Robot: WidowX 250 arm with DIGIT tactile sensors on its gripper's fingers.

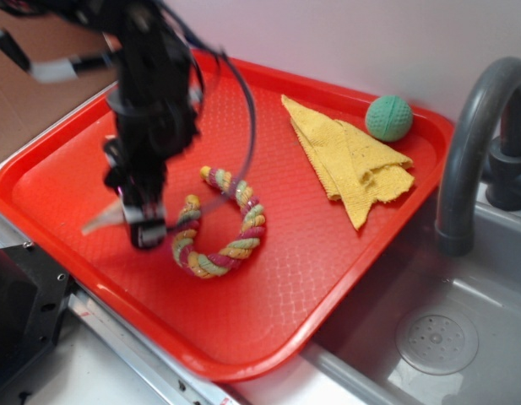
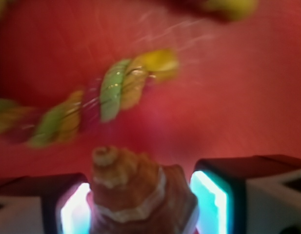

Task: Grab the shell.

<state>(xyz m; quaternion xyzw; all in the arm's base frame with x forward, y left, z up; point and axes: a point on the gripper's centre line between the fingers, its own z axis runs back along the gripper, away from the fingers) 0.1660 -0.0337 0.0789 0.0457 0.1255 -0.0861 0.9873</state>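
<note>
While the black arm reaches down from 11 o'clock in the exterior view, its gripper [image 1: 144, 226] stands low over the red tray [image 1: 344, 253], at about 8 o'clock of the tray. A pale pointed tip of the shell [image 1: 102, 221] sticks out to 9 o'clock from under the gripper, close to the tray floor; the rest of the shell is hidden behind the arm. Just at 3 o'clock of the gripper lies the braided rope [image 1: 222, 253], curved like a horseshoe, in pink, green and yellow. A yellow cloth [image 1: 353, 160] lies folded toward 1 o'clock of the tray, and a green ball [image 1: 388, 117] rests beside it near the far rim. Outside the tray, at 3 o'clock, a grey faucet [image 1: 471, 160] bends over a grey sink [image 1: 437, 337]. I can read no writing or brand in this view.

Seen from the wrist, the picture is blurred. The shell [image 2: 135, 192] stands at 6 o'clock between the two fingers [image 2: 216, 202], its knobby whorl pointing to 12 o'clock. The jaws are narrow around it, and both lit pads are very near its sides, so the gripper [image 2: 140, 207] appears to hold it, though the blur hides the exact contact. The rope [image 2: 104, 97] crosses the tray [image 2: 248, 87] at 10 o'clock, apart from the shell. No label is readable here either.
</note>
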